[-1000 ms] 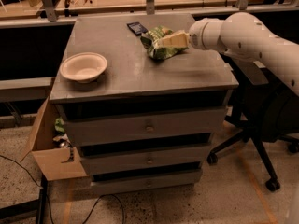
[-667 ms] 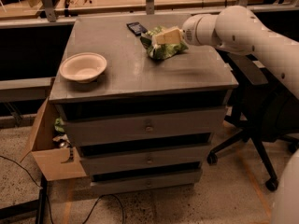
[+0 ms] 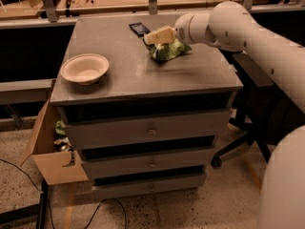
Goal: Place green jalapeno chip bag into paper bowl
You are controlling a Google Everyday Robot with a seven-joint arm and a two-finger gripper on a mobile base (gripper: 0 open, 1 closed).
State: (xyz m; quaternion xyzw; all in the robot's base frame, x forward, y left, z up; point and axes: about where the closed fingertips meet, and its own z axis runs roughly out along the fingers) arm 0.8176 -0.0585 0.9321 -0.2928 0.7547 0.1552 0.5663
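The green jalapeno chip bag (image 3: 170,51) lies crumpled on the grey cabinet top (image 3: 133,75), right of centre towards the back. My gripper (image 3: 155,36) reaches in from the right on a white arm and sits just above the bag's upper left part, right at the bag. The paper bowl (image 3: 85,68) stands empty near the front left corner of the top, well to the left of the bag and the gripper.
A small dark flat packet (image 3: 139,28) lies behind the gripper near the back edge. The cabinet has three drawers (image 3: 150,130). An open cardboard box (image 3: 50,149) stands at its left, an office chair base (image 3: 238,142) at its right.
My gripper has moved left, from the bag's right side to over its upper left part. The bag and the bowl have stayed in place.
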